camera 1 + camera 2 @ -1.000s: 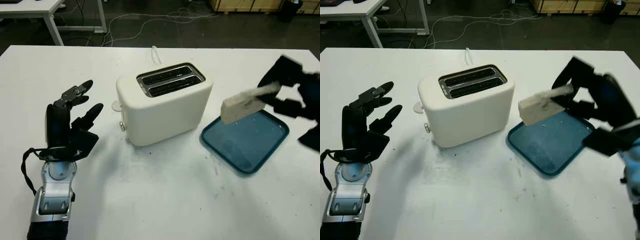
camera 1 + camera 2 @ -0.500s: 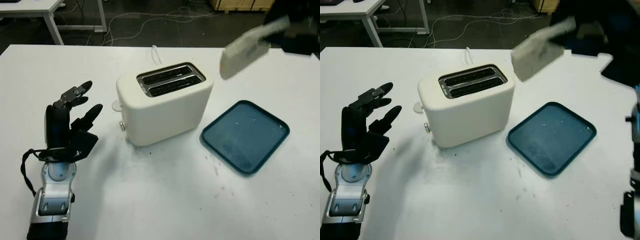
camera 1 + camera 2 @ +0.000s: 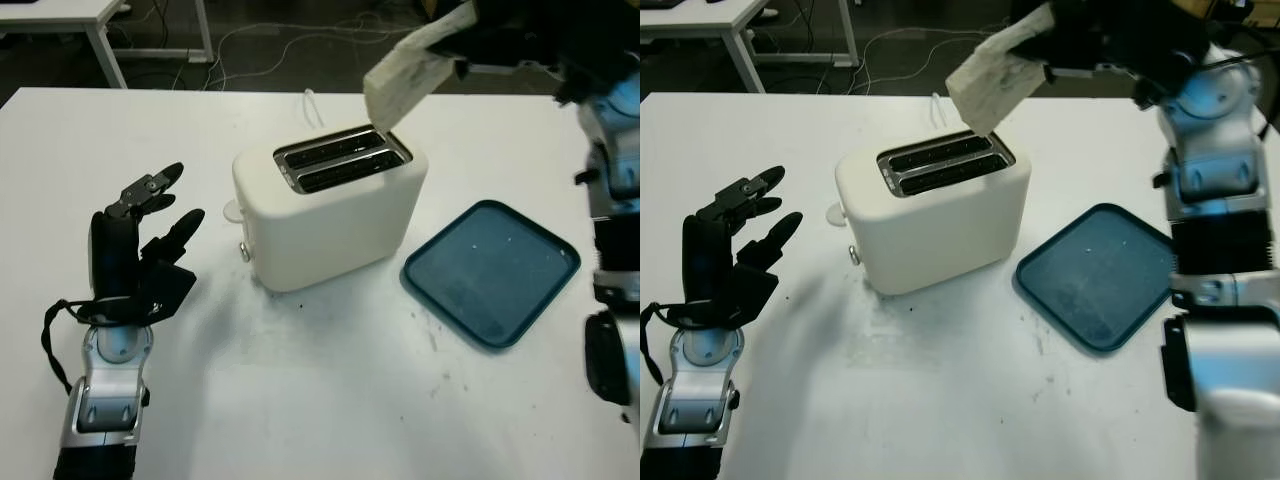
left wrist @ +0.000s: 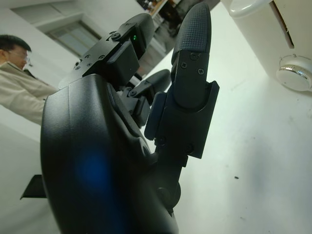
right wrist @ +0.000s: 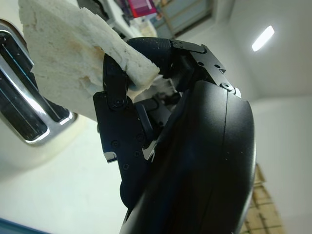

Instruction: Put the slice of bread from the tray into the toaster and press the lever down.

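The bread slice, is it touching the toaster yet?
Cannot tell. The head views show the bread slice in the right hand, its lower corner at the toaster's slots.

A cream toaster (image 3: 328, 205) with chrome-edged dark slots (image 3: 342, 160) sits beside a dark teal tray (image 3: 492, 272) on the white table (image 3: 330, 390), under off-white bread (image 3: 408, 75) in a black hand (image 3: 520, 35).

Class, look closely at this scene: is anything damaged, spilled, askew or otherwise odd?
Nothing is spilled or broken. The bread slice, held tilted by the right hand over the toaster, has a ragged edge. The left hand is open beside the toaster.
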`<move>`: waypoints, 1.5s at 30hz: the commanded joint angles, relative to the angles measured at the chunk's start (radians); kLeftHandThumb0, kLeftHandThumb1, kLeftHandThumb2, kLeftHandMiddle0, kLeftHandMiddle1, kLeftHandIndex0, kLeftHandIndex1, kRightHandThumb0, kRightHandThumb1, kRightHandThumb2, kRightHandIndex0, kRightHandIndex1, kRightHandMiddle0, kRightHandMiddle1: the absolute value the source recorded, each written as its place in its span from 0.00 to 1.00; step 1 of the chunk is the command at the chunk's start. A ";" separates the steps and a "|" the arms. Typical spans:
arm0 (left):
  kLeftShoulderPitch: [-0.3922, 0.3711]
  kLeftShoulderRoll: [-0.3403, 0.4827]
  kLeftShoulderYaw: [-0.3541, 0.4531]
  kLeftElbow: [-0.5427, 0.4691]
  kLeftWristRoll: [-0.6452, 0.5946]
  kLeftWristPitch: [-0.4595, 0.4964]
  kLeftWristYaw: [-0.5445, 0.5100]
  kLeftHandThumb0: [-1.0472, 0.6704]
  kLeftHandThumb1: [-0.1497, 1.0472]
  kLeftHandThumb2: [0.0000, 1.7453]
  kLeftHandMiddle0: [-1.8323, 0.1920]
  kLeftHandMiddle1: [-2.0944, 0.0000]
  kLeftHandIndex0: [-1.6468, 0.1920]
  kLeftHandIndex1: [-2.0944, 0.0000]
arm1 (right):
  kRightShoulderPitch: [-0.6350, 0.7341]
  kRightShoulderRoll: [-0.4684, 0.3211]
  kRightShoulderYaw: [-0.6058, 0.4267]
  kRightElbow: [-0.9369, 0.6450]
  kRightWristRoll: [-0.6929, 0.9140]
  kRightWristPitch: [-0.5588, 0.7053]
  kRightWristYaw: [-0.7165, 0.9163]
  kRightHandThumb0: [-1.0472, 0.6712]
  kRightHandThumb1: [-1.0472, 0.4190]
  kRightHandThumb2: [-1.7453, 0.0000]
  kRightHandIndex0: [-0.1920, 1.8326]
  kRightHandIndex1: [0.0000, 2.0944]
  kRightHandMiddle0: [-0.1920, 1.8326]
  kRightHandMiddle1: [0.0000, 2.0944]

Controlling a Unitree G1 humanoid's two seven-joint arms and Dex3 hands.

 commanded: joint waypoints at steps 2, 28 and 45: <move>0.008 -0.001 -0.001 -0.009 0.010 0.004 0.006 0.22 0.89 0.12 0.63 0.67 0.49 1.00 | -0.055 0.044 0.001 0.093 0.012 0.012 0.021 0.53 0.09 0.78 0.64 0.83 0.53 0.83; 0.005 -0.007 -0.007 -0.005 0.022 0.006 0.014 0.21 0.89 0.12 0.63 0.68 0.48 1.00 | -0.057 0.093 -0.039 0.156 0.004 -0.024 0.030 0.38 0.09 0.85 0.62 0.83 0.51 0.83; 0.008 -0.007 -0.007 -0.003 0.016 0.004 0.016 0.21 0.89 0.12 0.63 0.68 0.48 1.00 | 0.142 0.106 -0.088 -0.224 0.147 0.215 0.043 0.35 0.09 0.86 0.65 0.83 0.55 0.83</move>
